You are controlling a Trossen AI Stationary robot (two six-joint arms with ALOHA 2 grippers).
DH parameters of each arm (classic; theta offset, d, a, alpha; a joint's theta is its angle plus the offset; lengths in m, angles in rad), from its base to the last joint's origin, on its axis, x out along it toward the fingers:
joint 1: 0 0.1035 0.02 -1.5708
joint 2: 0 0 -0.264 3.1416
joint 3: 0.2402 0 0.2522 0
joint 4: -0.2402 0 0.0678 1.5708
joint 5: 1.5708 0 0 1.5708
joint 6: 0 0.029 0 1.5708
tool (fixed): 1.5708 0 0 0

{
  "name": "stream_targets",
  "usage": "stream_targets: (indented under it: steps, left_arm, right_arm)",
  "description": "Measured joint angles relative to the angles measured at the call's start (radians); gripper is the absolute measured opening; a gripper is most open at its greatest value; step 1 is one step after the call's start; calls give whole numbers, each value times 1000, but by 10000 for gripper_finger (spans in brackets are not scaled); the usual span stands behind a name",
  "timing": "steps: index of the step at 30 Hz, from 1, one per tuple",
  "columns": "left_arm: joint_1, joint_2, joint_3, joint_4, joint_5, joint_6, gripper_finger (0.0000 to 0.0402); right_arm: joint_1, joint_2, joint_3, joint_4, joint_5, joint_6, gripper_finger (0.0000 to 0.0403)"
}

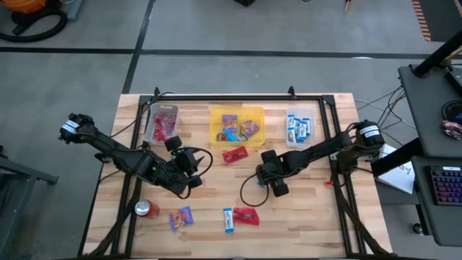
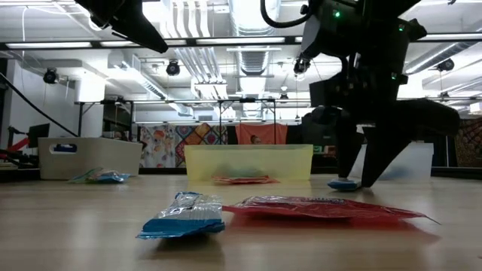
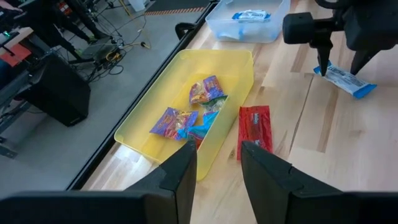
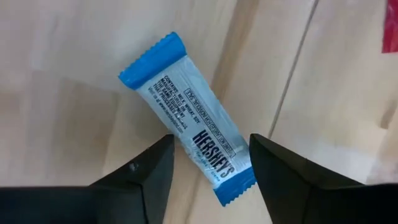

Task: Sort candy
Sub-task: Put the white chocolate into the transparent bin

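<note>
Back row blocked by three bins: clear bin of red packets point(image 1: 163, 123) upper left, yellow plastic bin point(image 1: 237, 125) centre, clear bin of blue bars point(image 1: 300, 128) right. Left tool point(image 1: 189, 173) and right tool point(image 1: 274, 182) crowd mid tabletop point(image 1: 310, 217), gap between them open. Red soda can point(image 1: 146, 209) lower left; loose purple packet point(image 1: 181, 217), blue bar point(image 1: 228, 219), red packet point(image 1: 246, 216) lower centre. Lower right bare.

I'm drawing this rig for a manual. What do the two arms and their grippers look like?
Both arms are dark with jointed links. The left arm and right arm each carry a white band and looping black cable. The left gripper and right gripper have flat, tapered black fingers.
</note>
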Motion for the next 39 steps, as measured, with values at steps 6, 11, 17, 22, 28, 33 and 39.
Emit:
stream_targets:
  steps: [6, 11, 17, 22, 28, 33, 39]
  left_arm:
    - [0, 0, -1, 0, 0, 0, 100]
    - [0, 0, -5, 0, 1, 0, 95]
    - [0, 0, -6, 2, 1, -3, 94]
    - [0, 0, -7, 3, 0, -3, 94]
    - [0, 0, -7, 6, 1, -3, 94]
    - [0, 0, -7, 6, 1, -3, 94]
    - [0, 0, -7, 9, 3, -3, 94]
  right_arm:
    - [-24, 39, -1, 21, -83, -31, 149]
    - [-27, 78, 2, 20, -116, -52, 95]
    - [-27, 41, 12, -2, -142, 2, 27]
    - [-27, -31, 47, -77, -149, 90, 28]
    - [-55, -147, 107, -243, -40, 243, 31]
    - [-134, -240, 130, -411, 79, 373, 32]
    - [-291, -310, 113, -564, 187, 472, 32]
